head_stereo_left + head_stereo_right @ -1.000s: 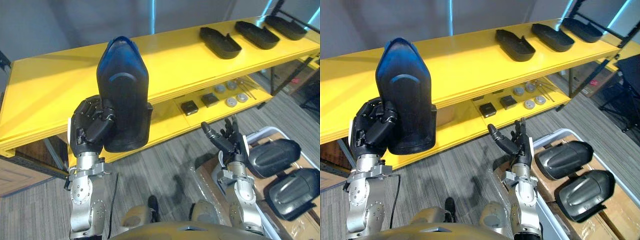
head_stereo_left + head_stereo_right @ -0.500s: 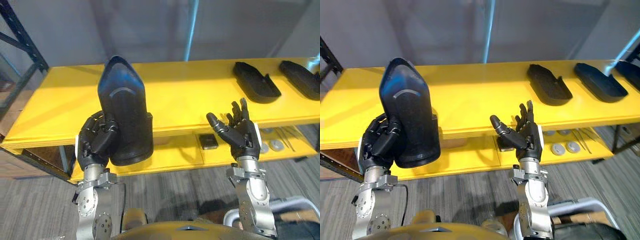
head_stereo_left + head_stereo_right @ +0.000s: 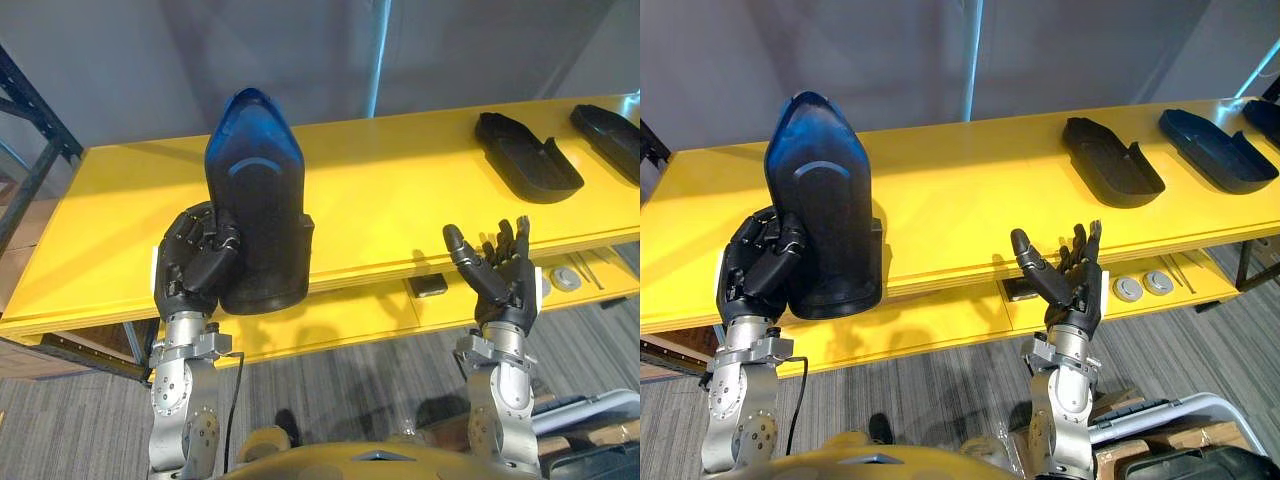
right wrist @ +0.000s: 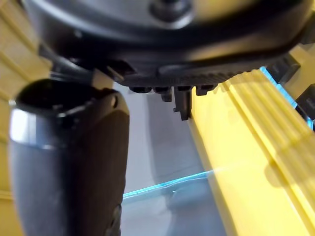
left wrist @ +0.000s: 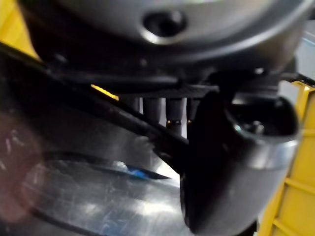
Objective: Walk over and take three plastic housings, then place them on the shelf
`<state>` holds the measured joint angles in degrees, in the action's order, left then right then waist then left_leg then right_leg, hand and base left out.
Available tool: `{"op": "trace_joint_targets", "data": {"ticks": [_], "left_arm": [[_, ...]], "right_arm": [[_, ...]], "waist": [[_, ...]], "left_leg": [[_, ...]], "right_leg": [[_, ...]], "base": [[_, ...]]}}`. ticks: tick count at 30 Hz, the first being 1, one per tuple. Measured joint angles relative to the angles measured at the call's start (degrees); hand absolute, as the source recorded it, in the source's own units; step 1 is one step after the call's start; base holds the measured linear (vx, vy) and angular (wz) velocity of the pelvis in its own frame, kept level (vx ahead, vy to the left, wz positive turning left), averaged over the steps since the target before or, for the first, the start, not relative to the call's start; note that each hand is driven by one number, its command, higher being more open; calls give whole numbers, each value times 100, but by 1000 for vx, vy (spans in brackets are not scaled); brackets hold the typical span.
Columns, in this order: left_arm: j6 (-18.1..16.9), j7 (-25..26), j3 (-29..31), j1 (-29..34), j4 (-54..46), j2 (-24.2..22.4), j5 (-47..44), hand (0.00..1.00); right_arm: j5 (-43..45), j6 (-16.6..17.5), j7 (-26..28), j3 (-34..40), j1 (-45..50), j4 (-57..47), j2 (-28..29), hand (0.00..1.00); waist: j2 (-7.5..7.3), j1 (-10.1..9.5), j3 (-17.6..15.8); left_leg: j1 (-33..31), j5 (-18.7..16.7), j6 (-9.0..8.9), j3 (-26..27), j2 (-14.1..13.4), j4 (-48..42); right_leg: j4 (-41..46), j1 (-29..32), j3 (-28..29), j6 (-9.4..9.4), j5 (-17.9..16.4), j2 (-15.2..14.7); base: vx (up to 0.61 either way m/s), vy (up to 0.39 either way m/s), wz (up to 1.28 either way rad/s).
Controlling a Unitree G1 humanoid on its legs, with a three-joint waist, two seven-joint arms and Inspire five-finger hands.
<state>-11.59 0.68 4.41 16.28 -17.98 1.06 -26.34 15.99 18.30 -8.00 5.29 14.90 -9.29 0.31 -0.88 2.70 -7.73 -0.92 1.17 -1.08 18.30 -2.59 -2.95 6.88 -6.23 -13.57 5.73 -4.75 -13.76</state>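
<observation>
fingers of left hand (image 3: 195, 262) curl round upright plastic housing (image 3: 255, 205); right hand (image 3: 498, 280) spread, palm inward, empty.

We hold a glossy black housing (image 3: 255, 210), blue-sheened at its tip, in our dark left hand (image 3: 195, 258). The shelf (image 3: 400, 190) behind both hands is bright yellow. Beyond our dark right hand (image 3: 500, 280), a second housing (image 3: 527, 157) and third housing (image 3: 610, 128) are matte black. The floor (image 3: 370, 370) is grey, finely striped.

Yellow two-tier shelf (image 3: 400, 190); grey wall (image 3: 130, 60) stood behind it, with upright cyan light strip (image 3: 377, 55). Grey carpet (image 3: 370, 385) lay below shelf. Dark rack post (image 3: 35, 100) stood at shelf's left end.
</observation>
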Motion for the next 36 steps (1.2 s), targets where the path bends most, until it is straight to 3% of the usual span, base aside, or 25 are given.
{"op": "trace_joint_targets", "data": {"ticks": [8,12,18,23,27,36], "left_arm": [[664,-17,-249,-590,-26,103,-300,0],[891,408,-346,-1111,113,355,-487,0],[942,1444,-83,-2114,1105,460,-474,0],[1125,2183,355,-3113,2858,786,-515,0],[1198,2318,605,-3583,3626,911,-807,0],[1606,2259,316,-4296,4754,1082,-1521,0]], "right_arm": [[-1,-21,482,-156,-9,-410,-110,100],[2,-43,832,-260,-44,-655,-402,100],[23,-42,1276,-358,-52,-741,-549,100],[126,-43,1824,-644,-61,-747,-855,100],[126,-56,2117,-766,-58,-748,-963,100],[483,-196,2906,-1079,-64,-948,-1298,100]], "waist": [[2,95,5],[5,286,7],[96,575,53],[236,750,125],[281,874,136],[406,1046,201]], "left_leg": [[278,155,-13,304,-13,367],[446,172,-9,590,-7,451],[707,247,-25,924,2,658],[744,342,-101,1175,-74,780],[742,405,-93,1198,-133,781],[672,469,-98,1266,-186,780]], "right_leg": [[-42,88,298,23,97,68],[-104,113,577,65,161,71],[-116,159,911,93,174,104],[-105,333,1115,123,181,197],[-96,360,1156,123,182,261],[10,489,1250,149,198,316]], "base": [[-5,23,-20],[-18,42,-36],[-52,24,-34],[-55,-8,-23],[-12,-17,-6],[9,-5,-3]]}}
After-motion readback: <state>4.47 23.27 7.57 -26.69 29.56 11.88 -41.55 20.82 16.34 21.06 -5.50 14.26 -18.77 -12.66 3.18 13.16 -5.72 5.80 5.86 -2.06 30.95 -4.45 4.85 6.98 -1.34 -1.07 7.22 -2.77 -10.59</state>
